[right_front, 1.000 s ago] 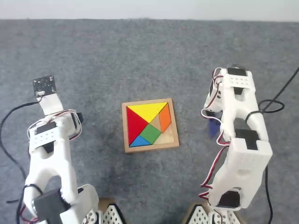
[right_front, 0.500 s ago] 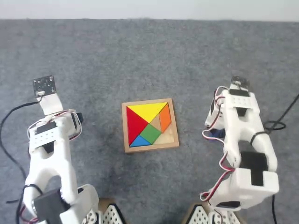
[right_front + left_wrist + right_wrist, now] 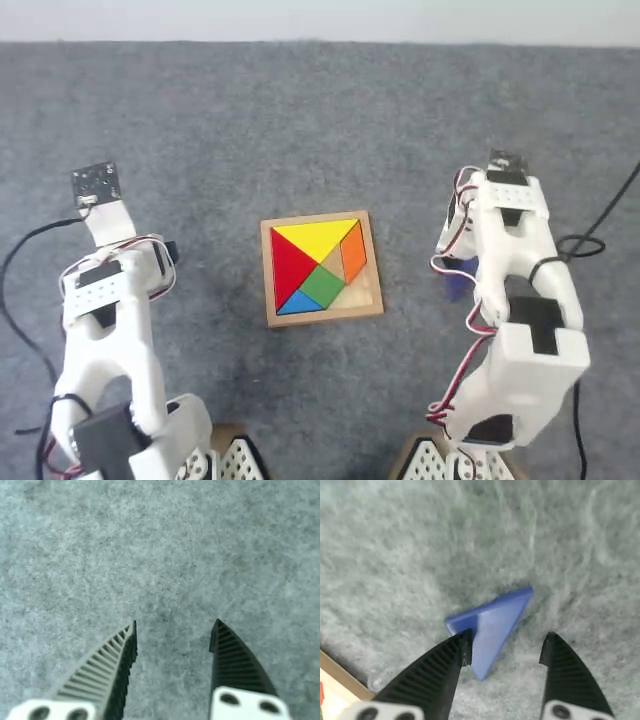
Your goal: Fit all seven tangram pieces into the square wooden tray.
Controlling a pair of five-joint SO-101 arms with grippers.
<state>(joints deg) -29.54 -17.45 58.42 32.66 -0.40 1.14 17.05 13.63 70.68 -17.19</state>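
The last loose piece, a dark blue triangle [image 3: 492, 622], lies on the bench [image 3: 300, 120] between the wooden tray [image 3: 325, 316] and the right edge. The right jaws stand spread on either side of it. One jaw is at the triangle's edge or over it, and the other is well clear on the far side. I cannot tell whether the triangle lies quite flat.

**Risks.**
- The grip looks lopsided. If the jaws shut from here, I judge the near one would meet the wood first and shove or spin the triangle across the bench's fuzzy cover instead of pinching it.
- The sides of a triangle slope toward each other, so a squeeze across them could make the piece pop out or ride up askew.
- If it is lifted crooked, it would probably not drop cleanly into the pale gap [image 3: 362, 293] at the tray's near right corner.
- It might also catch on the neighbouring pieces and lift them. Six coloured pieces already sit in the tray at mid-bench.

**Change.**
- The right arm [image 3: 515, 260] has not kept still. A second ago its wrist stood about where it is now, half a second ago it had drawn back toward the near edge, and now it is forward again.
- The triangle seems to have shifted and turned a little; the tray and its pieces seem unmoved.
- The left arm [image 3: 105, 310] has stayed put by the left edge, with the left jaws spread over bare bench and gripping nothing.
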